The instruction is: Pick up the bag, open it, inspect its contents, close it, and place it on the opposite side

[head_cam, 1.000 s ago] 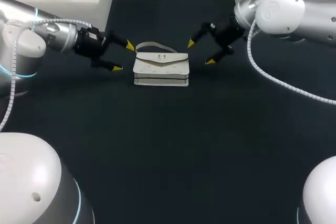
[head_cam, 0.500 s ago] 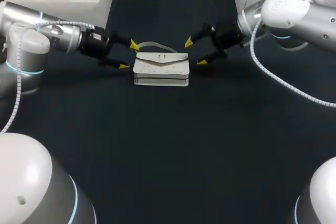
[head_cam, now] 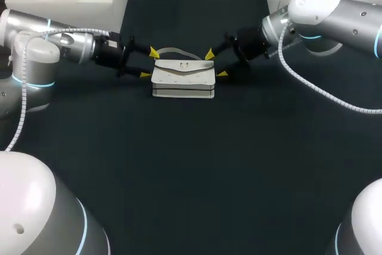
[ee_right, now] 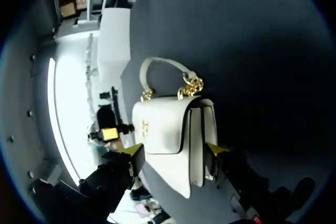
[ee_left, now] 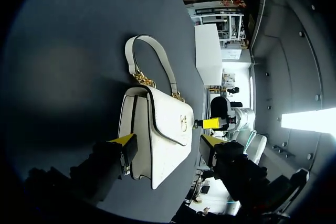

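White handbag [head_cam: 182,79], one, lying on its back on dark table [head_cam: 191,165], far middle, between two grippers.

Closed flap with one gold clasp [ee_left: 184,123]; one curved handle [head_cam: 173,50] on two gold chain links [ee_left: 143,80]; back flat on table. Left gripper [head_cam: 148,64] at handbag's left end, fingers spread, one yellow tip at far side and one at near side of that end; in left wrist view, handbag's end between both tips, one tip just against side panel, other tip apart from flap. Right gripper [head_cam: 215,64] at handbag's right end, fingers likewise spread, handbag's end between its two tips; contact unclear in right wrist view. Four yellow tips in total, two per gripper.
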Motion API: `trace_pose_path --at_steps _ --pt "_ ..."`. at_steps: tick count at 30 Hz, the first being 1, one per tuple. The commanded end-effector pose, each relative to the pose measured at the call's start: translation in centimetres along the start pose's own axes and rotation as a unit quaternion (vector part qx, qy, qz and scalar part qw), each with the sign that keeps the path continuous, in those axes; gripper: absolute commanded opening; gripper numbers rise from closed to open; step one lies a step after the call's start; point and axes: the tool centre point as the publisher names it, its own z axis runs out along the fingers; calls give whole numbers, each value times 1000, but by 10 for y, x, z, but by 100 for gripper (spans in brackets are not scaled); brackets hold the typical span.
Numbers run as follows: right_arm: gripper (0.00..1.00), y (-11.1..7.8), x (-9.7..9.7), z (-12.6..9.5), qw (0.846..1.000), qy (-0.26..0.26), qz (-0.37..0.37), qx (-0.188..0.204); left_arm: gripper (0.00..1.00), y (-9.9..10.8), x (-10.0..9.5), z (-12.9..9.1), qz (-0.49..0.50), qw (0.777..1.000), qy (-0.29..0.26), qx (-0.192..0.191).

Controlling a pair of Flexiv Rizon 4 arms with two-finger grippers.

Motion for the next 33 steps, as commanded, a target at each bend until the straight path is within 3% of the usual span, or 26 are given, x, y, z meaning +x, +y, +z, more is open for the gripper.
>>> trace_pose_path --at_steps 1,7,15,19,23,25,29,30,31,32,33 --pt "67 6 -3 3 1000 10 -1 29 79 -4 -3 6 -2 1000 5 -4" --pt "60 6 -1 5 999 21 -3 30 70 -7 -6 11 -6 1000 11 -1" --pt "67 8 -2 14 999 27 -1 36 54 -14 -11 20 -15 1000 20 5" --pt "64 8 -5 17 999 29 3 37 47 -15 -14 24 -20 1000 19 4" --pt "49 8 -5 18 999 32 4 39 40 -16 -16 24 -24 1000 19 4" --pt "47 8 -5 18 999 33 3 39 37 -17 -16 24 -24 1000 19 5" --pt "38 8 -6 20 999 36 4 41 22 -16 -18 25 -25 1000 18 5" --pt "33 8 -7 21 998 36 5 41 14 -16 -18 25 -25 999 18 5" --pt "22 8 -7 21 998 38 7 41 4 -16 -19 25 -26 999 18 5" --pt "0 8 -8 22 998 39 8 40 0 -16 -19 26 -26 999 18 5" --pt "0 8 -9 22 998 40 9 39 0 -15 -19 26 -26 999 18 5"
